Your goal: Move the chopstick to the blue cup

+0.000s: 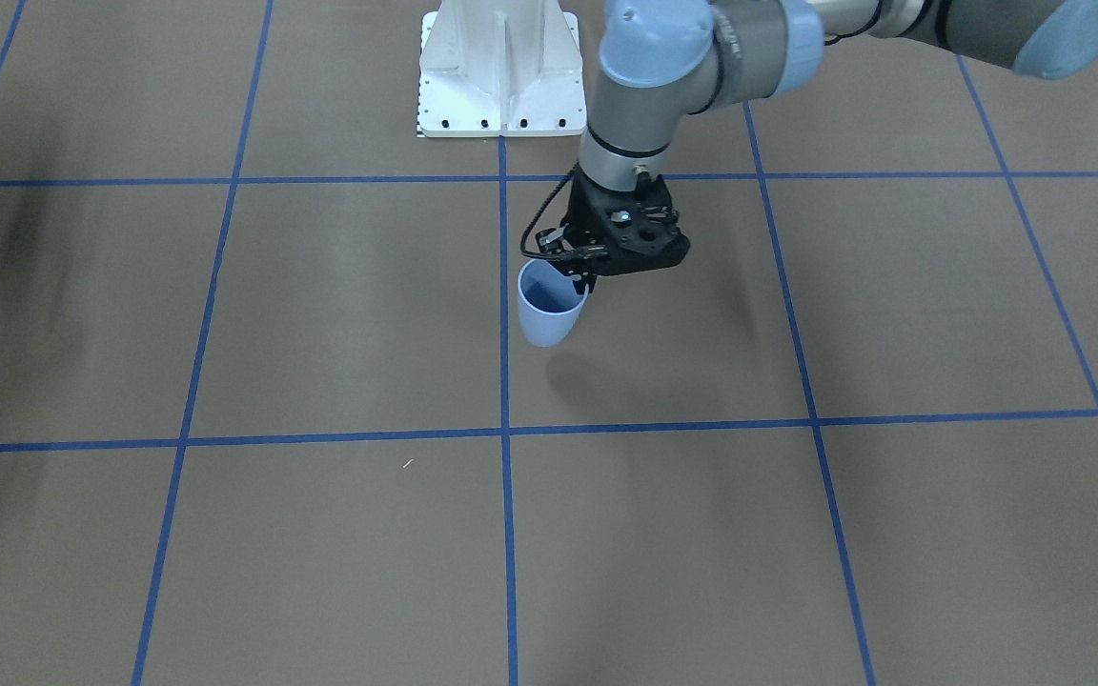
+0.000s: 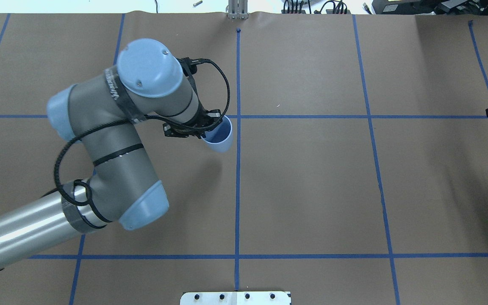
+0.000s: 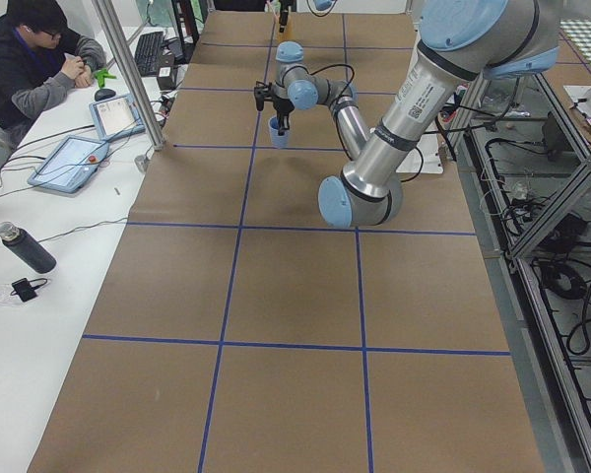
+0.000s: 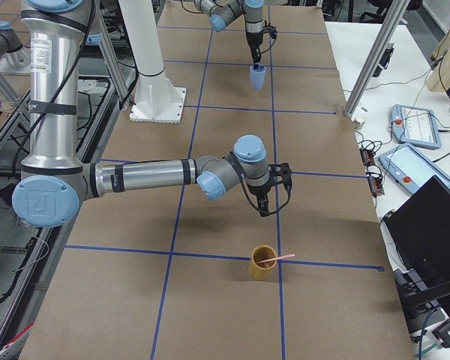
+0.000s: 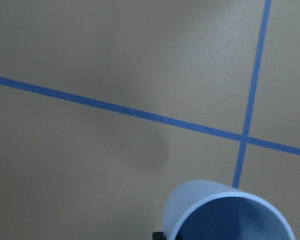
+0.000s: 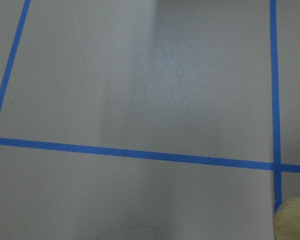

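Chopstick point(image 4: 281, 258) sits nearest in the right-side view. Its lower end is inside a tan cup point(image 4: 263, 268) and its upper end leans out over the rim, toward the operators' side. The tan cup stands on the table point(image 4: 210, 217), just beside a blue tape line.

Right gripper point(image 4: 265, 211) hangs above and a little back from that cup, pointing down and touching neither cup nor stick. Whether its fingers are spread or closed cannot be told from here, and its wrist camera shows only paper, tape and a sliver of the tan rim.

Far off, near the table's middle, the left gripper point(image 1: 585, 276) is clenched on the rim of the blue cup point(image 1: 549, 319), one finger inside the wall and one outside. The cup is mouth up, roughly upright and empty. Its shadow lies apart from its base, so it looks lifted clear of the table.

The stick is not yet picked up, so the grasp is probably the step in hand. The right gripper should come down over the free upper end with its fingers set across the stick. It should pinch well above the tan rim, then draw the stick out along its lean so the light cup is not dragged or tipped. The left arm's one-wall pinch could let the blue cup pivot, so the cup is best moved gently and kept level.
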Tool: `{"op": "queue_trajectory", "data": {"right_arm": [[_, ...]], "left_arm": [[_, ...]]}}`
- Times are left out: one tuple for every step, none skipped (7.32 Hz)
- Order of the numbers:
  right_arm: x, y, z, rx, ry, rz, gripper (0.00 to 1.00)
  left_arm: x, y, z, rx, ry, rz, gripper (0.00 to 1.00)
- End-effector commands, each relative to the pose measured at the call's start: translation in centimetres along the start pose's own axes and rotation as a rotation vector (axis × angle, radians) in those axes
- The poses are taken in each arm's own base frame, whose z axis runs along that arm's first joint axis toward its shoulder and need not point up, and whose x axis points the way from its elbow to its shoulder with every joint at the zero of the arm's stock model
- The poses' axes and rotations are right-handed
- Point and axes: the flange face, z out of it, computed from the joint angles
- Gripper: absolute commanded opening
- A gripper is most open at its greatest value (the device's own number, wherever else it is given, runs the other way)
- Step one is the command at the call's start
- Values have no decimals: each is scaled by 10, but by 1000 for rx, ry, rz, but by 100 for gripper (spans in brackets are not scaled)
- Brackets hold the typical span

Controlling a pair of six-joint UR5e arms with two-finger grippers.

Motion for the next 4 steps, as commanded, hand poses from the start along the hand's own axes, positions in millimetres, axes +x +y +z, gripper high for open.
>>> {"op": "queue_trajectory", "data": {"right_arm": [[0,0,0,0,0,0,100],[0,0,0,0,0,0,100],[1,0,1,-1,1,1,100],[1,0,1,-1,1,1,100]], "left_arm": [[28,39,23,1,-20,33,0],[30,46,24,-7,-17,40,0],[29,46,26,-7,-19,40,0],[28,47,27,-9,-22,42,0]]}}
